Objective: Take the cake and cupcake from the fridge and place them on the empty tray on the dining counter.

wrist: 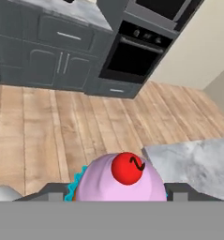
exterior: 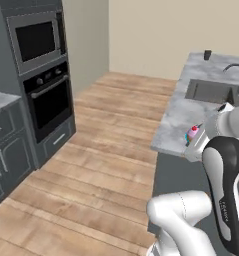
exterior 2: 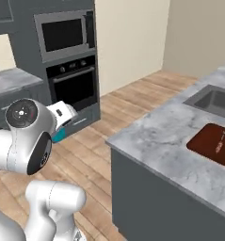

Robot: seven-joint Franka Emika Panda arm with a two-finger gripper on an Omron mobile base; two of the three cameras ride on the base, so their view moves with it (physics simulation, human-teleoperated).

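cupcake [wrist: 119,180]: pink frosting, red cherry, teal wrapper, bottom centre of my hand view
gripper [wrist: 118,193]: fingers clamped on its sides
counter [exterior: 178,120]: marbled edge beside it, open wood floor [exterior: 106,150] left
tray [exterior 2: 212,143]: reddish-brown, low rim, right edge of the right base view

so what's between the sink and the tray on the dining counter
Nothing: in the right base view the sink and the tray are set apart by a bare strip of the marbled dining counter.
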